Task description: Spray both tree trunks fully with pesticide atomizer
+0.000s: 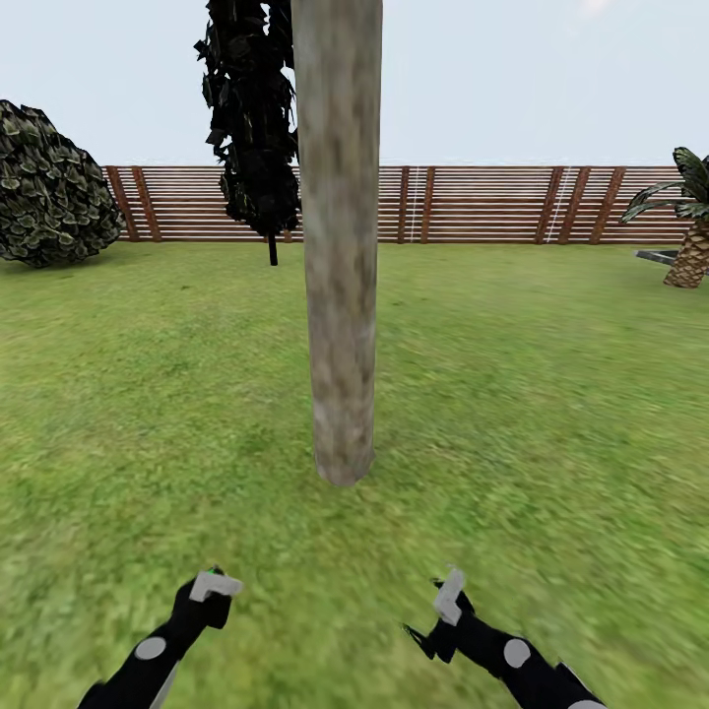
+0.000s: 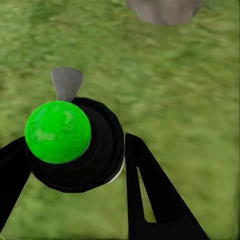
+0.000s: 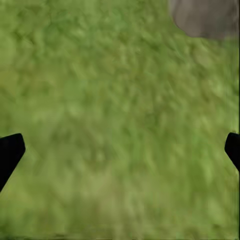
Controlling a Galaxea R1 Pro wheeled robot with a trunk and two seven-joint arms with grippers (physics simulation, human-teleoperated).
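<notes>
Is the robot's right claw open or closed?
Open. The right gripper has its two black fingertips far apart at the picture's edges, with only grass between them.

I count one thick pale trunk (image 1: 340,246), one slim black tree (image 1: 251,118), one round bush (image 1: 49,187), one palm (image 1: 689,231), one slatted fence (image 1: 473,202), and two grippers: left gripper (image 1: 212,589), right gripper (image 1: 448,596).

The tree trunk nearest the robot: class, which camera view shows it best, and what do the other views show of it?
The head view: the tree trunk stands upright on the lawn from its base to the frame's top edge. The left wrist view and right wrist view each catch a blurred grey patch of it.
</notes>
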